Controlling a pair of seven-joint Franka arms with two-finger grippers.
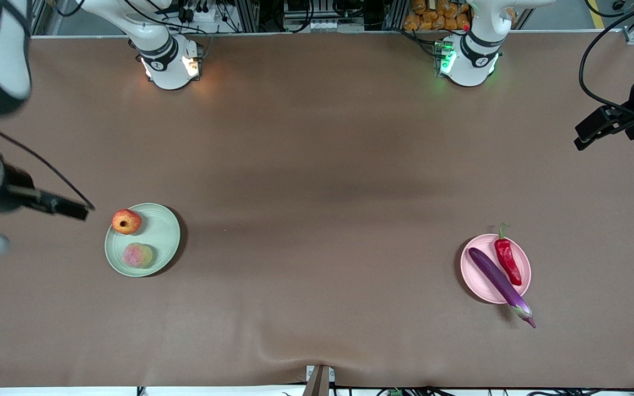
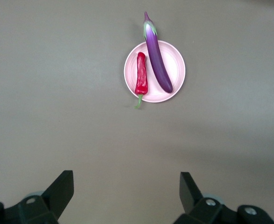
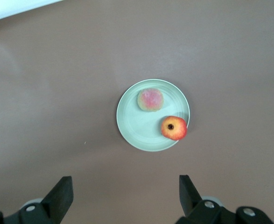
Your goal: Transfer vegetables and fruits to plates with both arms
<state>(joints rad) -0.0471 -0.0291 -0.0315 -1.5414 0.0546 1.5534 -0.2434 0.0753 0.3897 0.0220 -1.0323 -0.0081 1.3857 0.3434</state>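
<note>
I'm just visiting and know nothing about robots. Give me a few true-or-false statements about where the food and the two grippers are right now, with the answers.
1. The apple and the peach both lie on the green plate. True.
2. The chili pepper lies on the bare table. False: it lies on the pink plate, beside the eggplant.
3. The eggplant's stem end sticks out past the plate's rim. True.
4. The left gripper holds the eggplant. False: it is open and empty, up over the table.
5. The right gripper is shut on the apple. False: it is open, holding nothing.
</note>
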